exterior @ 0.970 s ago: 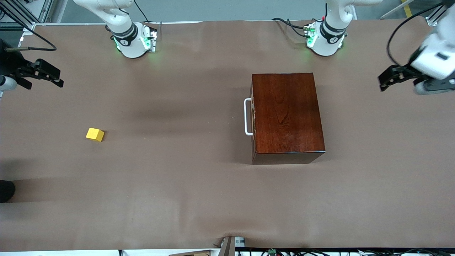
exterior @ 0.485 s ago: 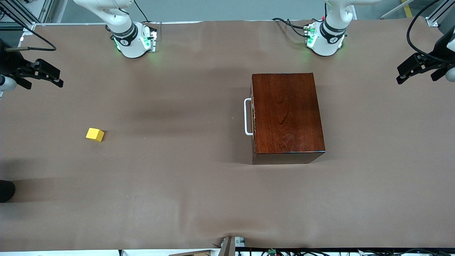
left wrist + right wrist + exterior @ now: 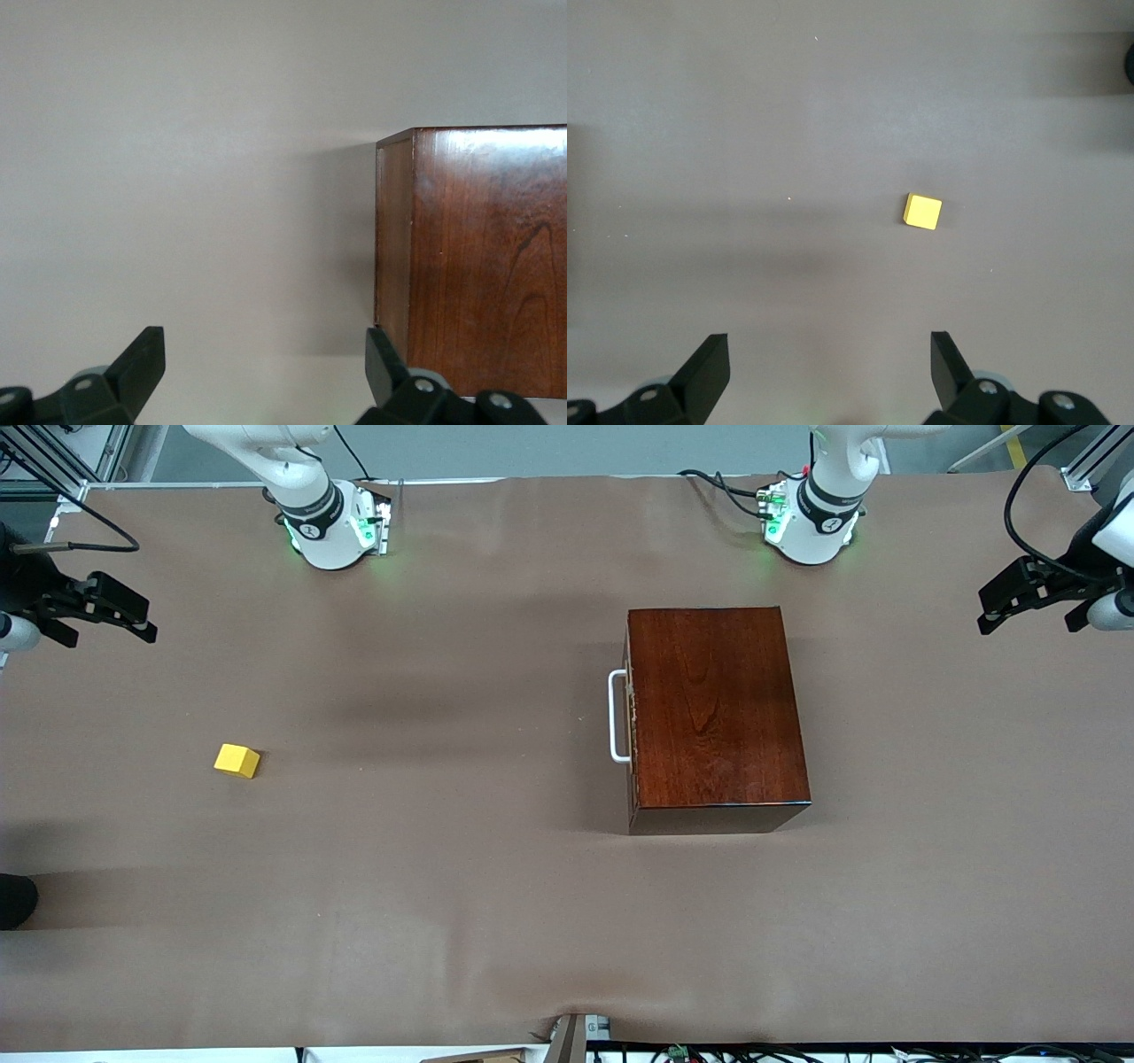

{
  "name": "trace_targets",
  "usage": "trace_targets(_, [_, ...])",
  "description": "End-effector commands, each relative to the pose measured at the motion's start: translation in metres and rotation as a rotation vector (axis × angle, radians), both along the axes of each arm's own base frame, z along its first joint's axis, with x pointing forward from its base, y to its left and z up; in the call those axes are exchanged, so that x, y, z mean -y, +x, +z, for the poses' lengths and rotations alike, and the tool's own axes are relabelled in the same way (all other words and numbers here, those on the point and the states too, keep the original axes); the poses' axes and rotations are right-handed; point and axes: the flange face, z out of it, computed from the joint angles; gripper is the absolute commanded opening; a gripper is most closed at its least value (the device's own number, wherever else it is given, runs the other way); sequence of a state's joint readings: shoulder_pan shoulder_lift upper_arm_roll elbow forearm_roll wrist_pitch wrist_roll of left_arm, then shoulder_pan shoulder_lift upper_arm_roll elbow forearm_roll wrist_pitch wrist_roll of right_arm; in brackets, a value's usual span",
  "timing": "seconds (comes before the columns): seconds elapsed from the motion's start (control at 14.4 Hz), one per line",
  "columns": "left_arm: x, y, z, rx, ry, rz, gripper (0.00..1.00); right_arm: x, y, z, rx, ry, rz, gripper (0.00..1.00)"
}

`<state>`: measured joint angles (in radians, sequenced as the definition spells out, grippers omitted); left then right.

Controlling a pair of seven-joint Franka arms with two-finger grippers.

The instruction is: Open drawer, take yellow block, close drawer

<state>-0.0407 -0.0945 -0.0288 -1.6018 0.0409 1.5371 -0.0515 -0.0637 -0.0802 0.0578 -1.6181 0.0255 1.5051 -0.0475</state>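
Note:
The dark reddish-brown wooden box (image 3: 713, 708) stands in the middle of the table toward the left arm's end. Its drawer is shut, and only the white bar handle (image 3: 615, 717) shows, facing the right arm's end. The yellow block (image 3: 236, 761) lies on the bare table toward the right arm's end. It also shows in the right wrist view (image 3: 922, 212). My left gripper (image 3: 997, 607) is open and empty, up over the table's left-arm end, well apart from the box (image 3: 478, 257). My right gripper (image 3: 142, 622) is open and empty over the table's right-arm end.
The brown table cover (image 3: 443, 886) is bare around the box and the block. The two arm bases (image 3: 332, 527) (image 3: 811, 522) stand at the table's edge farthest from the front camera. A dark object (image 3: 16, 899) shows at the edge of the table's right-arm end.
My left gripper has risen a little, with hardly any sideways movement. The right arm, the box and the block have not moved.

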Motion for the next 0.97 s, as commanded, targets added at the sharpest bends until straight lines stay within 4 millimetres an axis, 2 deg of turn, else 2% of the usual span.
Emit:
trace_targets(0.0, [0.0, -0.007, -0.008, -0.032, -0.02, -0.024, 1.0, 0.003, -0.007, 0.004, -0.005, 0.013, 0.001, 1.0])
trace_targets(0.14, [-0.001, -0.016, -0.008, -0.04, -0.019, -0.021, 1.0, 0.003, -0.007, 0.004, -0.005, 0.013, 0.001, 1.0])
trace_targets(0.28, [0.006, -0.017, -0.009, -0.05, -0.01, -0.029, 1.0, 0.003, -0.007, 0.004, -0.005, 0.013, 0.001, 1.0])
trace_targets(0.9, [0.011, -0.01, 0.001, -0.027, -0.012, -0.054, 1.0, 0.003, -0.007, 0.004, -0.007, 0.013, 0.001, 1.0])
